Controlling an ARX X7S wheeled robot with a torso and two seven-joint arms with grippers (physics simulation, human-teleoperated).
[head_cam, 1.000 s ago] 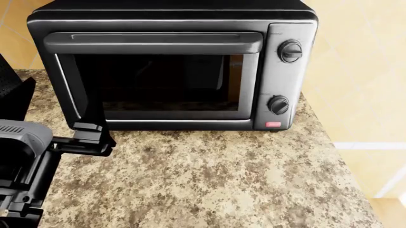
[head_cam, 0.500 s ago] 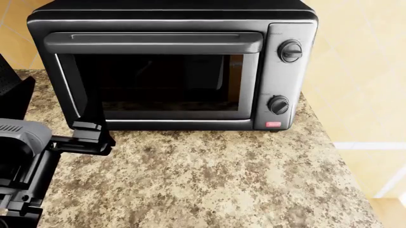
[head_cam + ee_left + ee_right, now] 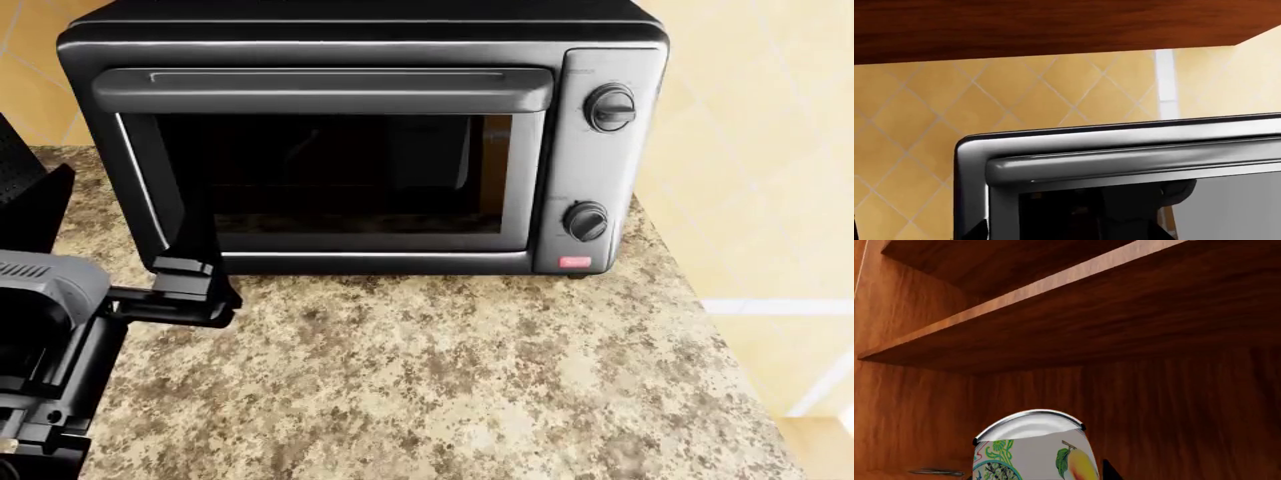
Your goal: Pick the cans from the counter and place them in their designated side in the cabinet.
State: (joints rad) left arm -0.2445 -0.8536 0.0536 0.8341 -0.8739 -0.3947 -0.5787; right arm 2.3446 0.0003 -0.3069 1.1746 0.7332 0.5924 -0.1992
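Note:
In the right wrist view, a slim upright can [image 3: 1031, 450] with a grey metal top and a pale label with green print and a mango picture sits inside the wooden cabinet, under a shelf [image 3: 1074, 315]. My right gripper [image 3: 1034, 476] is shut on it; one dark fingertip [image 3: 1111, 472] shows beside the can. The right gripper is out of the head view. My left gripper [image 3: 187, 295] hovers low over the granite counter [image 3: 441, 380] at the oven's front left corner, open and empty. The yellow-lidded tin is not in view.
A black toaster oven [image 3: 360, 140] stands at the back of the counter, door shut; its top edge shows in the left wrist view [image 3: 1121, 150] below the cabinet's wooden underside [image 3: 1054, 25]. A black object [image 3: 27, 190] stands at the far left. The counter's right edge drops off to yellow tiled wall.

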